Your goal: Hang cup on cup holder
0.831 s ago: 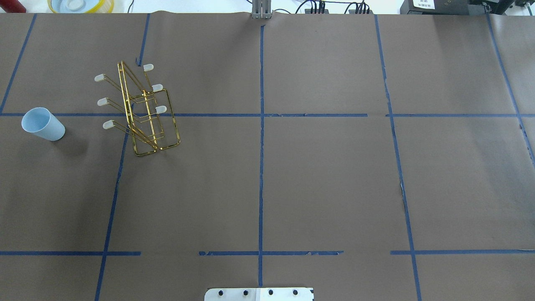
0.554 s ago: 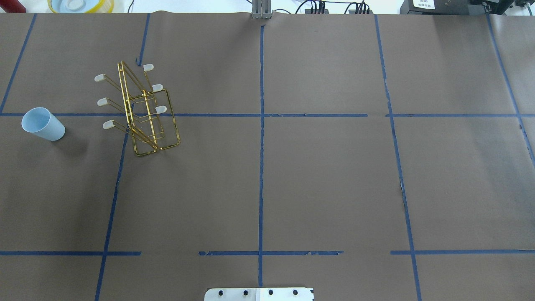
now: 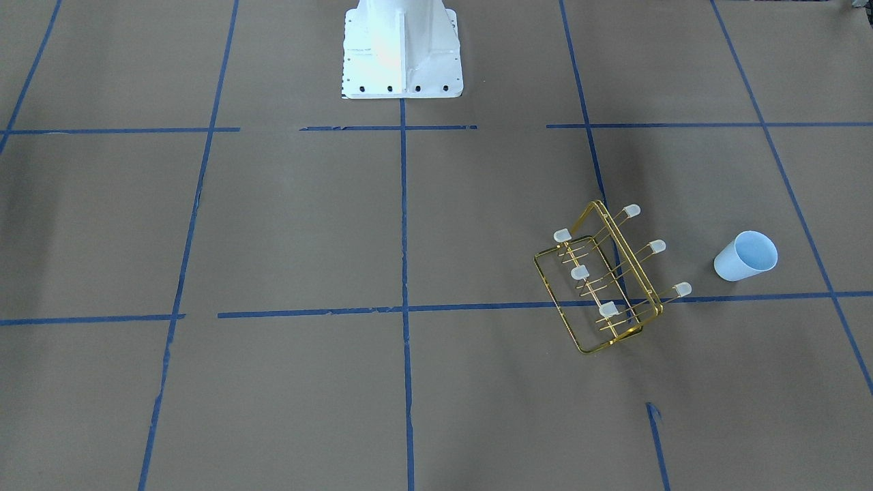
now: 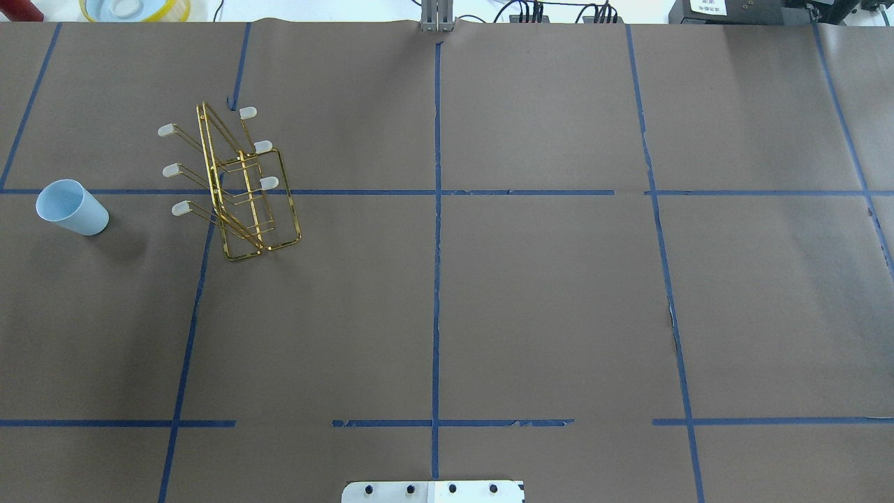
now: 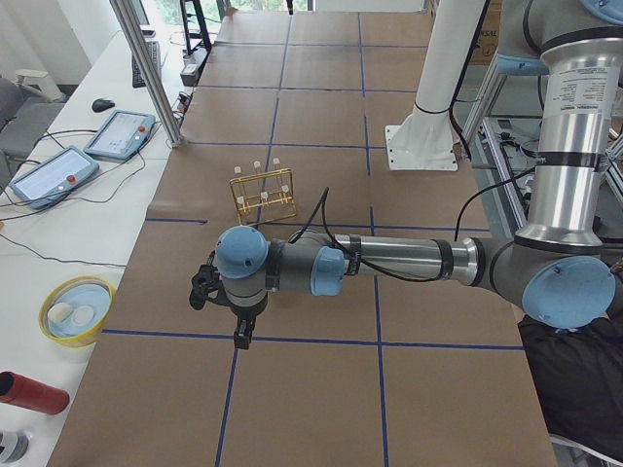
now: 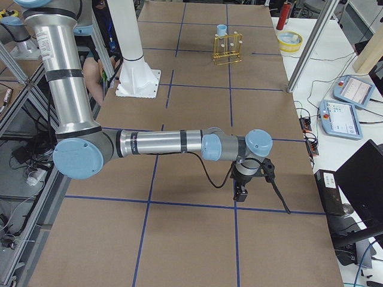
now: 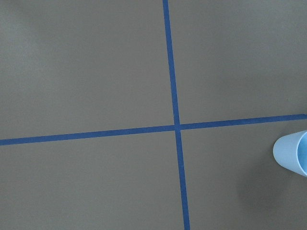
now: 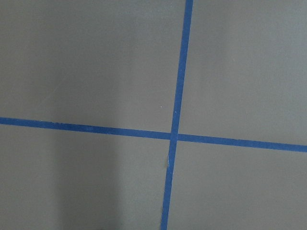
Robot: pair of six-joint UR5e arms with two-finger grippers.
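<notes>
Honestly, I could not tell how far either hand was open. The left hand (image 5: 240, 339) showed only from the table's end on its own side. It hung fingers-down from an outstretched arm, above the tabletop (image 4: 545, 314). The right hand (image 6: 241, 194) showed only from the opposite end, posed the same way over the blue tape lines (image 4: 436, 279). Neither wrist camera caught its own fingers. Both gave me brown paper and a tape crossing, and the left one also caught the cup (image 7: 292, 153) at its right edge, cut off by the frame.

From over the robot's shoulders, the white base plate (image 4: 433, 491) lay nearest me. Beyond it a wide run of brown tabletop stretched across the middle and the whole right half, which left plenty of room to move. Farther out on the robot's left, the cup stood upright, mouth up, touching neither hand. The cup holder (image 4: 241, 183) stood near it on the side toward the centre line, apart from it and straddling a tape line. Three of its capped prongs reached toward the cup and three pointed the other way. Past the tabletop's far edge sat a yellow-rimmed bowl (image 4: 135, 8) and a cluster of cables (image 4: 559, 14).
</notes>
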